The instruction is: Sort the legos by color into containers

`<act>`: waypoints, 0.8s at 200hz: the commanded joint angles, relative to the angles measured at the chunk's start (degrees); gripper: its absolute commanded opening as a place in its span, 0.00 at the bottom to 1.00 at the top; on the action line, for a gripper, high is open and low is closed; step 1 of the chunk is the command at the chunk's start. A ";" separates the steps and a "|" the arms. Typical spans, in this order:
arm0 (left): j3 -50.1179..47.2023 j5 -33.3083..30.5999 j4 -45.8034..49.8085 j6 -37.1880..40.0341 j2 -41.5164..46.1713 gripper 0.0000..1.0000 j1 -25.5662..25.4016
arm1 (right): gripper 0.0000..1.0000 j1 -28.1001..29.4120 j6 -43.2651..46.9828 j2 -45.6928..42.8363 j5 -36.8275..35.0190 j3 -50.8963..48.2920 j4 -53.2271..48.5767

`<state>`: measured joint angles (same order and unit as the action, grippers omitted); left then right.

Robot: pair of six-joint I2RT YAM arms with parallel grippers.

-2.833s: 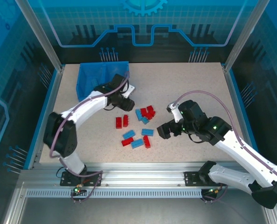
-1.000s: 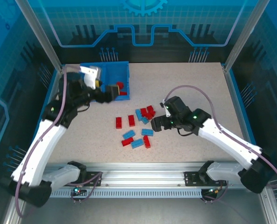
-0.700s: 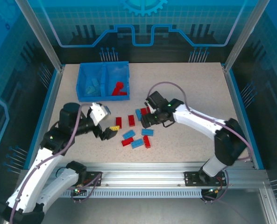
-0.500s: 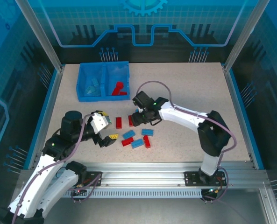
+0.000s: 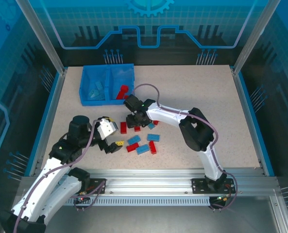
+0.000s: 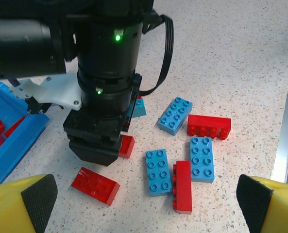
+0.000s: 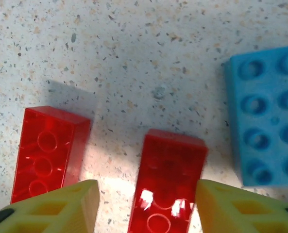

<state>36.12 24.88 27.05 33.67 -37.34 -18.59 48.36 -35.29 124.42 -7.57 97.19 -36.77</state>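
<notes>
Right gripper (image 7: 143,206) half-closed astride red brick (image 7: 169,179), not yet clamped: gap on 9 o'clock side. Brick's long axis 12-to-6, parallel to jaws.

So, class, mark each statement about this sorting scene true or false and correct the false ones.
1. The left compartment of the bin holds light blue bricks. True.
2. Every brick is already in the bin. False: loose bricks, red and blue, lie on the table.
3. A red brick lies between the fingers of the right end effector. True.
4. The left end effector is shut on a blue brick. False: it is open and holds nothing.
</notes>
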 commanded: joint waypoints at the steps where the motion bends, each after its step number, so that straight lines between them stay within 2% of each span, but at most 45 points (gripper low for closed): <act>1: -1.00 -0.01 -2.48 2.35 0.47 0.99 0.37 | 0.46 0.74 -1.21 3.36 -1.05 2.11 -3.70; 18: -1.57 -1.64 -3.15 2.73 1.22 0.99 0.30 | 0.42 0.98 -0.48 2.86 -3.39 2.57 -4.86; 53: -2.19 -5.37 -4.29 2.22 2.54 0.99 0.40 | 0.42 1.25 2.44 2.12 -4.95 3.12 -6.64; 76: -2.24 -7.33 -4.45 1.88 2.52 0.99 0.40 | 0.31 1.54 2.83 1.53 -4.89 1.95 -5.65; 106: -2.78 -10.91 -5.66 1.10 3.82 0.99 0.48 | 0.21 1.44 4.65 -2.80 -4.90 1.76 -4.02; 129: -3.26 -14.19 -6.88 0.25 5.81 0.99 0.49 | 0.19 1.43 6.49 -8.13 -4.94 1.66 -2.25; 160: -5.27 -19.84 -9.87 -0.92 10.06 0.99 0.84 | 0.19 1.53 11.24 -14.03 -3.10 1.29 5.84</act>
<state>32.36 10.92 21.17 34.41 -30.30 -18.37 49.15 -28.64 116.57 -11.55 98.30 -38.26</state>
